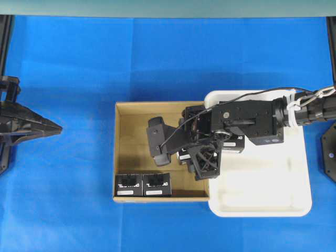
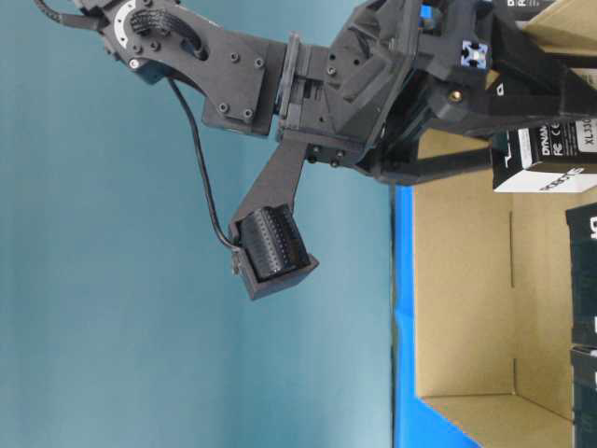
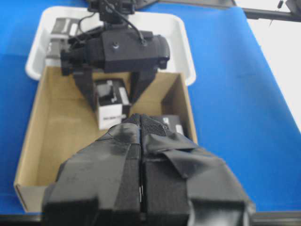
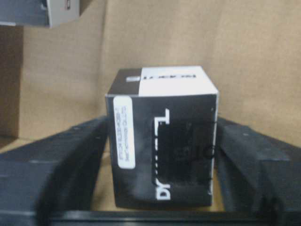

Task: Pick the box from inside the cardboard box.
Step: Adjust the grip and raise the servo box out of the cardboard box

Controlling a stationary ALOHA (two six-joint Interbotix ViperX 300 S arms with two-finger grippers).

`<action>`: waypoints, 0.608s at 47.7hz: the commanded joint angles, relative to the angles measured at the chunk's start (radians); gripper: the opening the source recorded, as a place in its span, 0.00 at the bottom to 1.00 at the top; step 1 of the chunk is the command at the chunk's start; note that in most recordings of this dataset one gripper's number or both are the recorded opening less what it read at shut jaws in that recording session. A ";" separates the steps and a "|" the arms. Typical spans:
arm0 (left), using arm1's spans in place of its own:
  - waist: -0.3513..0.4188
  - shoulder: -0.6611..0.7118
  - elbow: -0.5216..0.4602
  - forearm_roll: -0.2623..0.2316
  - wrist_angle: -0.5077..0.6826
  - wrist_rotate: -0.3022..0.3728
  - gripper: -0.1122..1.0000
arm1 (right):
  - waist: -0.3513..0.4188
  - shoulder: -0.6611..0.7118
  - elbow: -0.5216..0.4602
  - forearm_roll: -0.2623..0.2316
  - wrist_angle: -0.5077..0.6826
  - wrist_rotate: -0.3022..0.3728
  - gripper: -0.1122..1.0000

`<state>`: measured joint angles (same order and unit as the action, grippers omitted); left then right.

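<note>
Overhead: 2 cartons [image 1: 143,185] near cardboard box [image 1: 131,107] wall.

Right arm [image 1: 252,122]: matte black housings w/ visible screw heads, black cable looped along the body, white zip ties behind wrist. Ribbed black camera block [image 2: 272,250] on a bracket behind the fingers. Left gripper [image 3: 141,188]: fingers [image 3: 103,174] wrapped in black tape, creased, glossy in spots

Overhead, the right pincer [image 1: 195,149] hides the box [image 4: 162,136] beneath it.
</note>
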<state>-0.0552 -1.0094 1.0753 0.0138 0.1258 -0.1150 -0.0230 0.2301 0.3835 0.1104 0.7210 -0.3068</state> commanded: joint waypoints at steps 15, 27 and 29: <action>0.003 0.005 -0.023 0.003 -0.005 -0.002 0.04 | 0.011 -0.006 -0.038 0.003 0.018 0.006 0.68; 0.003 0.000 -0.026 0.002 -0.005 -0.002 0.04 | 0.002 -0.057 -0.097 0.005 0.067 0.015 0.68; 0.003 0.000 -0.026 0.003 -0.005 -0.002 0.04 | -0.002 -0.071 -0.114 0.005 0.098 0.021 0.68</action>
<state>-0.0552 -1.0124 1.0753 0.0153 0.1258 -0.1166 -0.0184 0.1963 0.3099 0.1120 0.7854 -0.2915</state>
